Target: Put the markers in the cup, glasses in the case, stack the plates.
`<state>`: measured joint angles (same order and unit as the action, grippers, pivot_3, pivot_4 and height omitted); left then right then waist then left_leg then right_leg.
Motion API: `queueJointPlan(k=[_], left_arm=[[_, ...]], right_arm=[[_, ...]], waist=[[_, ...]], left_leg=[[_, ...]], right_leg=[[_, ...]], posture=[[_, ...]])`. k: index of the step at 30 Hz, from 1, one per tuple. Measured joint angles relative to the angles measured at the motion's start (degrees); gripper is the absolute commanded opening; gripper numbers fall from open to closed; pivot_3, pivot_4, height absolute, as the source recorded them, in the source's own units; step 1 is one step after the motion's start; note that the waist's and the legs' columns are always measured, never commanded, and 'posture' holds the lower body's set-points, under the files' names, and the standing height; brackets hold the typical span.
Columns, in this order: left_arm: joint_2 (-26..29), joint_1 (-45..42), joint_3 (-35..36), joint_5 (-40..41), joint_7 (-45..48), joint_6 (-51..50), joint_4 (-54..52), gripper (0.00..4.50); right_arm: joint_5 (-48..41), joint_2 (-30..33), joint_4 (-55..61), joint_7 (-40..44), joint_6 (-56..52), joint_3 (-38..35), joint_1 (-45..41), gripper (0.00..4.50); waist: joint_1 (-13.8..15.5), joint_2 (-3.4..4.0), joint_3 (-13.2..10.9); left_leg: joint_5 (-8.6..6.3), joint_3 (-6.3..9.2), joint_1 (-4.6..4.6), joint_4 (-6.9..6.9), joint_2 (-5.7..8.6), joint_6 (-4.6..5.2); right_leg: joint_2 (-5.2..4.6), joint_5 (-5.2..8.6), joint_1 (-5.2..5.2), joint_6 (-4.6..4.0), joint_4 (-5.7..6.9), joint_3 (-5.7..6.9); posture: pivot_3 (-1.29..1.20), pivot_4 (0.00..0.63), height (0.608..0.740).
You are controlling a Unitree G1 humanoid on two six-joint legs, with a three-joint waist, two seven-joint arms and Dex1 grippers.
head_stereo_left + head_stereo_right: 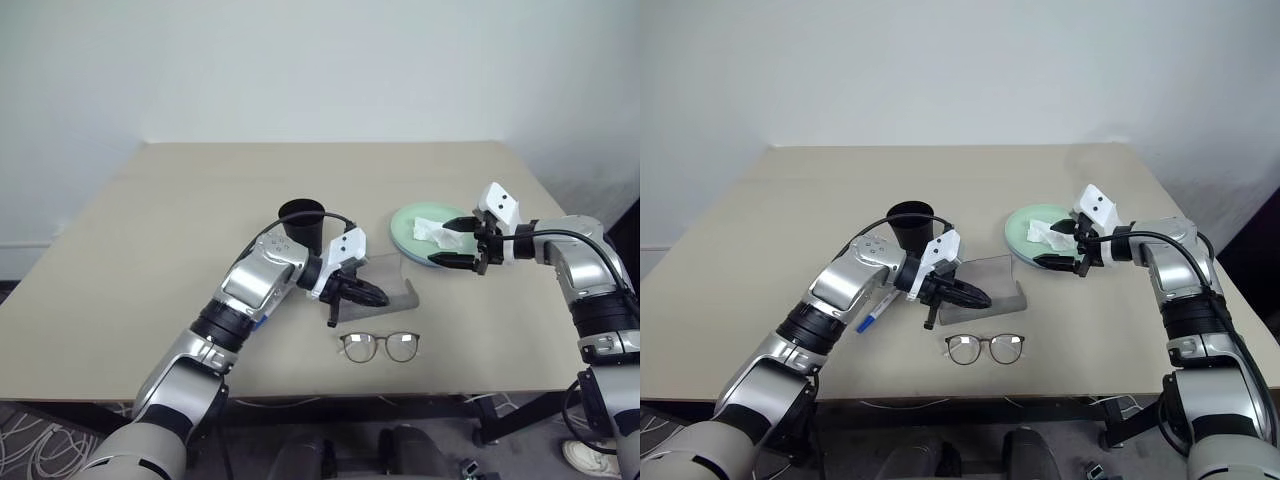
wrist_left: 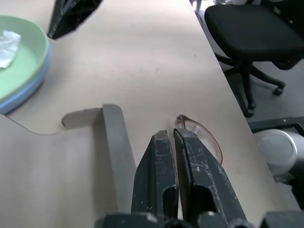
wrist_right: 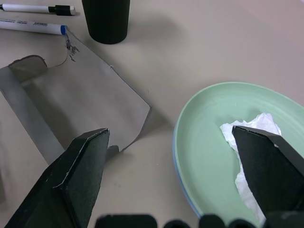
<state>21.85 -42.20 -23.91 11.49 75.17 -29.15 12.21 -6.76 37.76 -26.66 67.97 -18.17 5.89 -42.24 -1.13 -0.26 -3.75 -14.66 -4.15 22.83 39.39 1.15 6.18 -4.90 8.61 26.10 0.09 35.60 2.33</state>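
the plates are already stacked near the table's right side, mint green on light blue, with a crumpled white tissue lying on top; that part is judged done. the case lies open at the centre, its opaque grey lid folded back, and nothing is seen inside it. the cup stands just behind it and looks unfilled. the glasses rest on the table in front of the case, not yet put away. the markers lie flat beside the cup, not yet inserted. the left gripper is seen closed on nothing, over the case. the right gripper is spread wide and empty above the plates.
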Motion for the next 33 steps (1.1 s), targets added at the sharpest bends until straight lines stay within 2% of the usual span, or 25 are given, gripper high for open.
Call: queueJointPlan(k=[1, 4, 9, 31, 33], left_arm=[[0.1, 0.5, -0.3, 0.0, 0.0, -0.4, -0.4, 0.06], [0.1, 1.6, -1.3, 0.0, 0.0, -2.1, -0.8, 0.69], [-0.1, 2.8, -3.5, -2.1, -1.4, 0.1, -2.5, 2.40], [-0.8, 2.8, -11.0, -6.5, 1.9, 3.3, -1.0, 2.40], [-0.8, 2.8, -11.0, -6.5, 2.1, 3.3, -1.0, 1.84]], right_arm=[[0.0, 0.0, 0.0, 0.0, 0.0, 0.0, 0.0, 4.50], [0.0, 0.0, 0.0, 0.0, 0.0, 0.0, 0.0, 4.50], [0.0, 0.0, 0.0, 0.0, 0.0, 0.0, 0.0, 4.50], [0.0, 0.0, 1.1, 0.1, -0.6, 0.0, 0.9, 4.50], [0.0, 0.0, 1.3, 0.0, -0.6, 0.0, 1.2, 4.50]], waist=[[0.0, 0.00, 0.0], [0.0, 0.00, 0.0], [0.0, 0.00, 0.0], [0.0, 0.00, 0.0], [0.0, 0.00, 0.0]], left_leg=[[0.00, 0.00, 0.00, 0.00, 0.00, 0.01], [-0.01, 0.00, 0.01, 0.00, 0.00, -0.01], [-0.04, 0.00, 0.00, 0.00, 0.00, -0.05], [0.00, 0.00, 0.01, 0.01, 0.00, 0.02], [0.00, 0.00, 0.01, 0.01, 0.00, 0.02]], right_leg=[[0.00, 0.00, 0.00, 0.00, 0.00, -0.01], [0.00, 0.00, 0.01, 0.00, 0.00, -0.01], [-0.01, 0.00, 0.00, 0.00, 0.00, -0.02], [0.00, 0.00, 0.01, 0.00, 0.00, -0.01], [-0.01, 0.00, 0.01, 0.00, 0.00, -0.01]], posture=[[0.00, 0.000, 0.738], [0.00, 0.000, 0.738], [0.00, 0.000, 0.738], [0.00, 0.000, 0.738], [0.00, 0.000, 0.738]])
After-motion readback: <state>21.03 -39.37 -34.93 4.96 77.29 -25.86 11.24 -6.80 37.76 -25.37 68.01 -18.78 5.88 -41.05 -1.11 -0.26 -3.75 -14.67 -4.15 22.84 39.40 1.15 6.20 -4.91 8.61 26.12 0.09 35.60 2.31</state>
